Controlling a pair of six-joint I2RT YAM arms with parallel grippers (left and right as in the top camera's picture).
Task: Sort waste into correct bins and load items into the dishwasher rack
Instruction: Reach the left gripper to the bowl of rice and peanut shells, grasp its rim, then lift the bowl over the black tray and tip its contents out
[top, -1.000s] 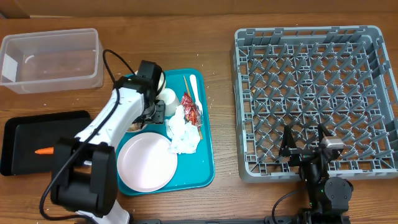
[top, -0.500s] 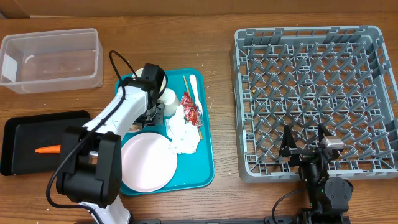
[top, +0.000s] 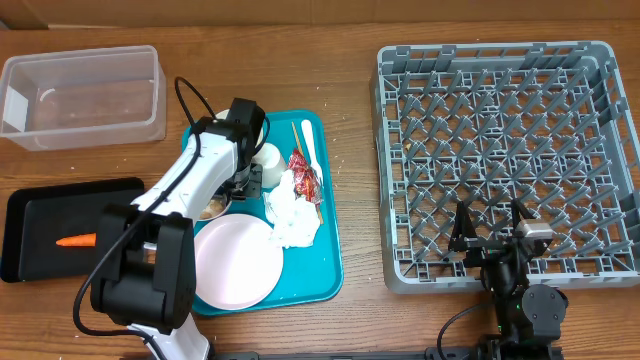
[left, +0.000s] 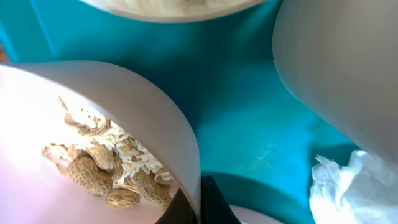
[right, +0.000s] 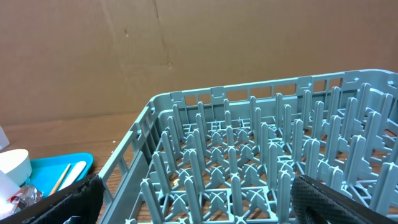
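Note:
My left gripper (left: 194, 205) is shut on the rim of a small pale pink bowl (left: 74, 99) that holds beige peanut shells and rice (left: 112, 165). One finger is inside the wall and one outside. From overhead, the left gripper (top: 246, 183) is over the teal tray (top: 330, 255), with the bowl (top: 214, 207) mostly hidden under the arm. On the tray lie the round plate (top: 238, 262), the crumpled napkin (top: 292, 212), the red wrapper (top: 304, 176), the cup (top: 268, 155), the fork (top: 312, 138) and the chopsticks (top: 301, 135). My right gripper (top: 490, 236) stands open at the grey dishwasher rack's (top: 505, 150) near edge.
A clear tub (top: 80, 95) stands at the far left. Nearer me is a black tray (top: 30, 215) holding an orange carrot piece (top: 75, 240). A second bowl (left: 168, 7) and the cup (left: 348, 68) crowd the held bowl. The right wrist view shows rack pegs (right: 261, 155).
My left gripper has closed on the bowl's rim after shifting slightly over the tray. The right arm has not moved.

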